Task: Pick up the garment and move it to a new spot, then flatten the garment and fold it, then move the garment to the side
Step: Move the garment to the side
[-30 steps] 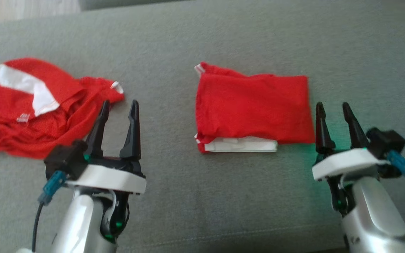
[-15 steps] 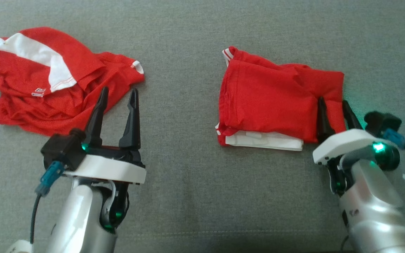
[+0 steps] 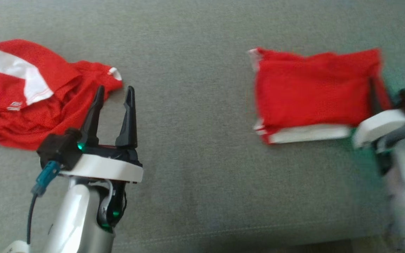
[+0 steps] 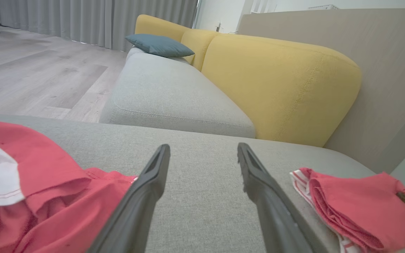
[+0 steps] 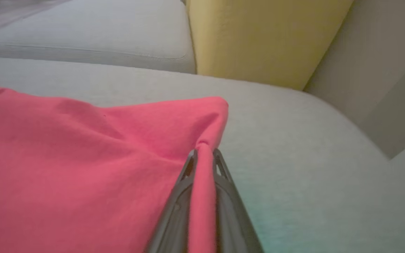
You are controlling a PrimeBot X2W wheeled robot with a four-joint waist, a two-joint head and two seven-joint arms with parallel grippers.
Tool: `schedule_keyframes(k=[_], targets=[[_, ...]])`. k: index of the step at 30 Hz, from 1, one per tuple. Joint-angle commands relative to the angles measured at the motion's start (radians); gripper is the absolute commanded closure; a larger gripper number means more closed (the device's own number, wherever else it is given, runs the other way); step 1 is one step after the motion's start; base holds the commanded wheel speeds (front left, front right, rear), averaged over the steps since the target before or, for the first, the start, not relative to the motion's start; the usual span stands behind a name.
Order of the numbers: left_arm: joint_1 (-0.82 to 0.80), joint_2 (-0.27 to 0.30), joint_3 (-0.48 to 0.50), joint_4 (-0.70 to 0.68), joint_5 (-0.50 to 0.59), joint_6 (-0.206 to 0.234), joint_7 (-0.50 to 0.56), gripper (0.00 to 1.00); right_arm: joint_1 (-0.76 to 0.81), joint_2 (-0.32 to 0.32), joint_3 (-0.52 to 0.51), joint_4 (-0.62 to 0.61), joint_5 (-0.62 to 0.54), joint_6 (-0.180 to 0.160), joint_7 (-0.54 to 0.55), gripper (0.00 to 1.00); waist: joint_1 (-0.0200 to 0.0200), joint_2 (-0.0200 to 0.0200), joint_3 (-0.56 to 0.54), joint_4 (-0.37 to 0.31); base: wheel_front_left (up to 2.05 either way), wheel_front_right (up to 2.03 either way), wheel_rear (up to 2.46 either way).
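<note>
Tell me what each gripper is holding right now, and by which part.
The right gripper is shut on the folded red garment, pinching a ridge of cloth at its right edge. The left gripper is open, holding nothing.

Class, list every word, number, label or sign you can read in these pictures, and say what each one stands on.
No text can be read.
Small white print on the crumpled red garment, just below its white panel: too blurred to read.
Folded red garment: no lettering to be seen.
</note>
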Motion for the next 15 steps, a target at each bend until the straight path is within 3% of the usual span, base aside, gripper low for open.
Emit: schedule_keyframes(k=[1, 2, 9, 15], targets=[[-0.040, 0.010, 0.046, -0.036, 0.007, 0.000, -0.005, 0.00, -0.054, -0.057, -0.008, -0.044, -0.026, 0.006, -0.009, 1.00, 0.0000, 0.0000, 0.023, -0.021, 0.00, 0.00, 0.00], [-0.040, 0.010, 0.046, -0.036, 0.007, 0.000, -0.005, 0.00, -0.054, -0.057, -0.008, -0.044, -0.026, 0.006, -0.009, 1.00, 0.0000, 0.0000, 0.023, -0.021, 0.00, 0.00, 0.00], [-0.069, 0.010, 0.048, -0.037, 0.018, -0.016, -0.005, 0.00, -0.127, -0.225, -0.076, -0.068, -0.090, 0.006, 0.003, 1.00, 0.0000, 0.0000, 0.069, -0.036, 0.00, 0.00, 0.00], [-0.078, 0.010, 0.054, -0.036, 0.023, -0.025, -0.005, 0.00, -0.160, -0.264, -0.108, -0.087, -0.098, 0.006, 0.007, 1.00, 0.0000, 0.0000, 0.084, -0.032, 0.00, 0.00, 0.00]])
